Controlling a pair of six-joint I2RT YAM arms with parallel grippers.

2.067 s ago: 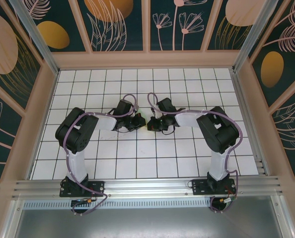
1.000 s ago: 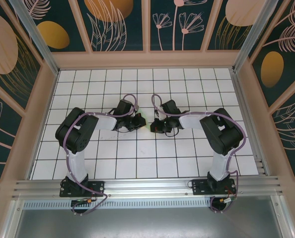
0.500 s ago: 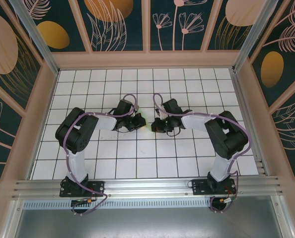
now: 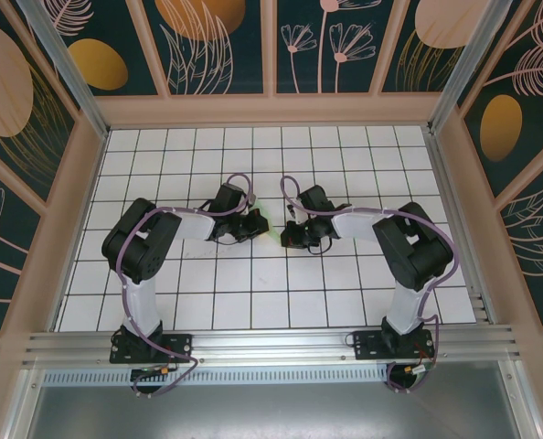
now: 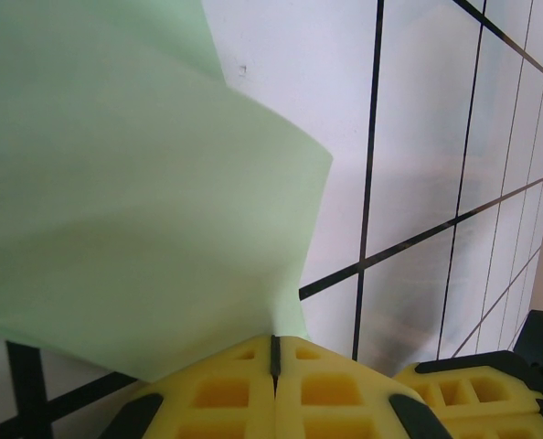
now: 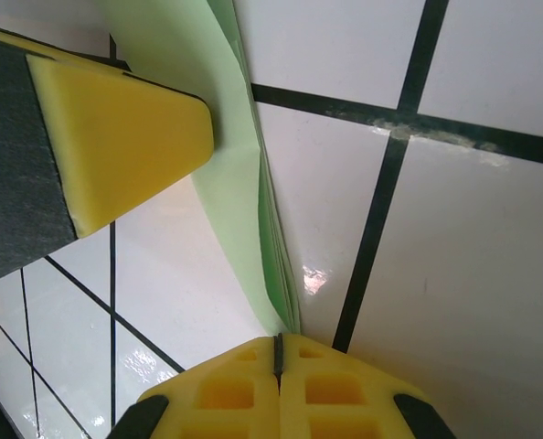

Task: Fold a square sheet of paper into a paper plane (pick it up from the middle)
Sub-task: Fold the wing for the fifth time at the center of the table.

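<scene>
**A:** What does the overhead camera give you?

**B:** Both arms are bent inward over the middle of the white gridded tabletop (image 4: 253, 283). The left pincer (image 4: 260, 223) and the right pincer (image 4: 286, 236) sit nearly tip to tip. The green paper (image 4: 270, 220) is just a pale sliver between them. From up there I can't tell whether either pincer has hold of it.

**A:** The left wrist camera settles one side. The left pincer (image 5: 273, 352) has its yellow pads pressed together, with the edge of the green paper (image 5: 134, 201) pinched in the seam. The paper fans up and to the left, one flap curving over another. The right pincer (image 5: 468, 395) shows just beside it, low in the right corner.

**B:** On the right wrist camera, the right pincer (image 6: 278, 352) is likewise clamped on the paper. Here the green paper (image 6: 239, 215) is seen edge-on, as several stacked layers in a narrow band climbing to the upper left. One of the left pincer's pads (image 6: 125, 137) lies against its face.

**A:** Does the paper touch the tiles?

**B:** I can't tell.
</scene>
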